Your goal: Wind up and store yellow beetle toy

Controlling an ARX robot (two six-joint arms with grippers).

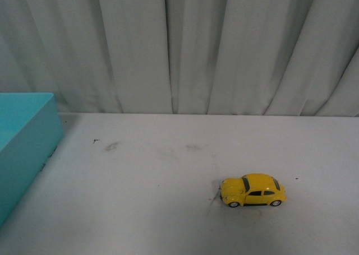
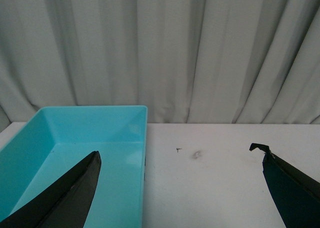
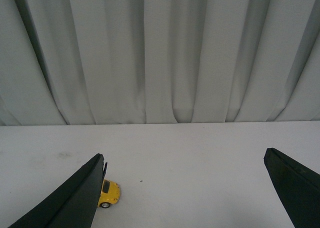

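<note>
The yellow beetle toy [image 1: 253,190] stands on its wheels on the white table [image 1: 168,210], right of centre in the front view, nose pointing left. Neither arm shows in that view. In the right wrist view only one end of the toy [image 3: 109,193] shows, the rest hidden behind one dark finger [image 3: 75,203]. My right gripper [image 3: 185,160] is open and holds nothing; the toy lies beyond it, not between its fingers. My left gripper [image 2: 180,155] is open too, one finger [image 2: 70,198] over the teal bin, the other over bare table.
A teal plastic bin [image 1: 25,148] sits at the table's left edge; its wall [image 2: 142,138] and empty inside show in the left wrist view. A pleated grey curtain [image 1: 179,47] hangs behind the table. Small dark marks [image 1: 111,147] dot the tabletop.
</note>
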